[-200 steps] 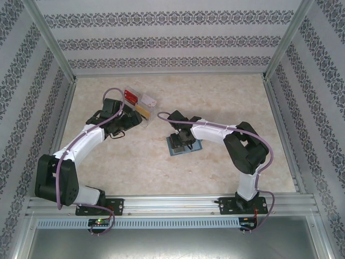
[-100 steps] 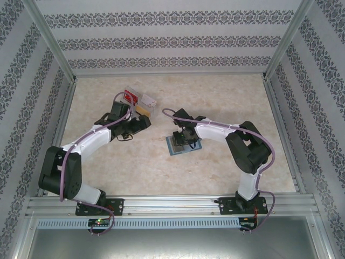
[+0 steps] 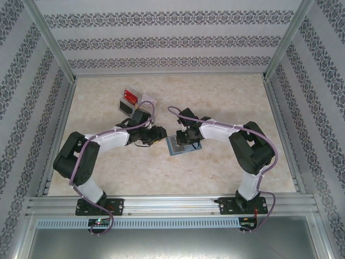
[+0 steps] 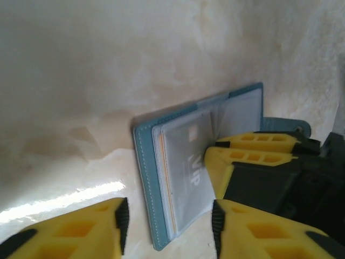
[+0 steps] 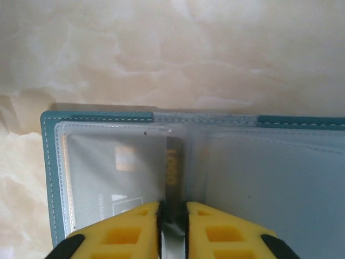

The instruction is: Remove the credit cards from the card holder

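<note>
Wallet (image 3: 179, 149) sits mid-table from above, right claw (image 3: 186, 138) on it, left claw (image 3: 157, 135) at its nine o'clock. Left wrist: left claw spread astride its edge. Right wrist: right claw straddles the wallet's middle, we think sleeve (image 5: 173, 178), so the card (image 5: 108, 178) may stay behind.

**Lettering on a card in the holder**
The grey card (image 4: 190, 159) tucked in the card holder (image 4: 144, 172) reads "VIP" in pale letters; in the right wrist view its small print is too blurred to read.

Six o'clock of the card holder (image 3: 175, 149) the table (image 3: 178, 181) is free; left gripper (image 3: 160, 135) blocks nine, right gripper (image 3: 185, 141) sits on it, clear tray (image 3: 141, 100) at ten.
</note>
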